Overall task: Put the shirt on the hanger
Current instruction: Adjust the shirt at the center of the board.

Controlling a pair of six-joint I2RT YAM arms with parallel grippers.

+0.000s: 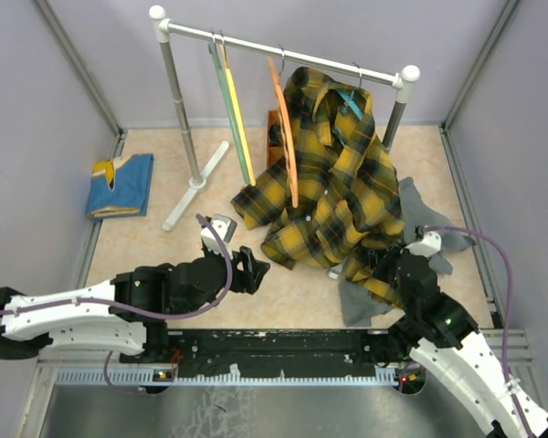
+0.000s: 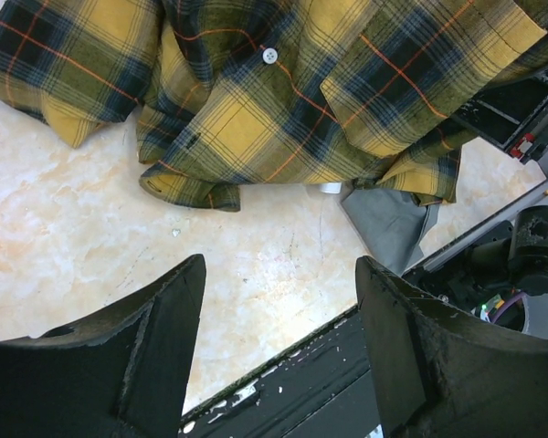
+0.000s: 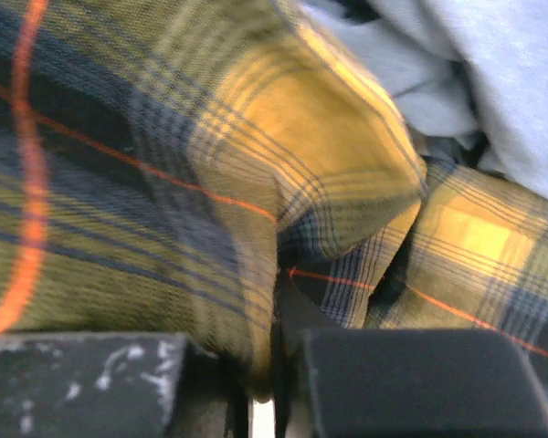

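Between the clenched fingers of the right claw [image 3: 263,370] sits a fold of the shirt [image 1: 333,173], which hangs from the hanger [image 1: 352,103] beyond. Ahead of the released left claw [image 2: 279,274], the shirt's hem lies on the desk [image 2: 73,237].

There is one plaid shirt [image 1: 333,173], one grey garment [image 1: 358,306] and one folded blue cloth [image 1: 123,182]. Four hangers hang on the single clothes rack [image 1: 283,50]: one green hanger [image 1: 225,96], one yellow hanger [image 1: 239,123], one orange hanger [image 1: 286,128] and one light blue hanger [image 1: 352,102].
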